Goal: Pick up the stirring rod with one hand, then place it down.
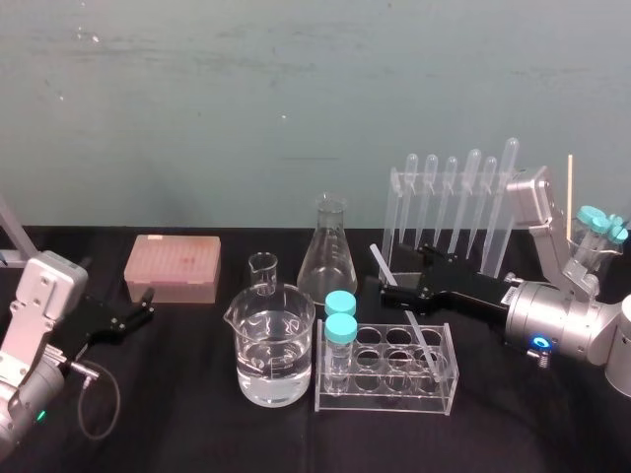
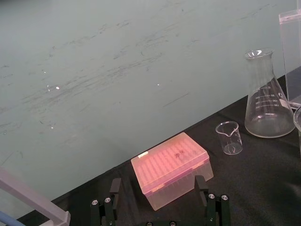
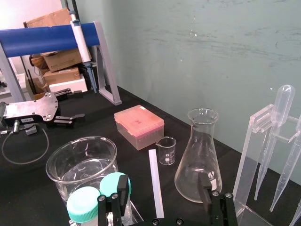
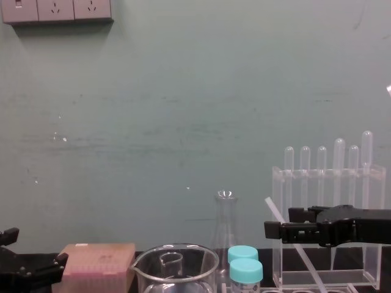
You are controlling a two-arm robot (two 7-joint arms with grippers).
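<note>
Between right fingers (image 3: 123, 187), stirring rod (image 3: 155, 183)

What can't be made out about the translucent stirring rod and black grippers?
- Translucent-white stirring rod: in the head view its middle is hidden by the black right gripper.
- Rod's lower end: cut off at the bottom of the chest and right wrist views; in the head view it blurs into the clear plastic tube rack, so its hole is unclear.
- Black left gripper, idle beside the pink box: cut by the chest view's left edge.
</note>
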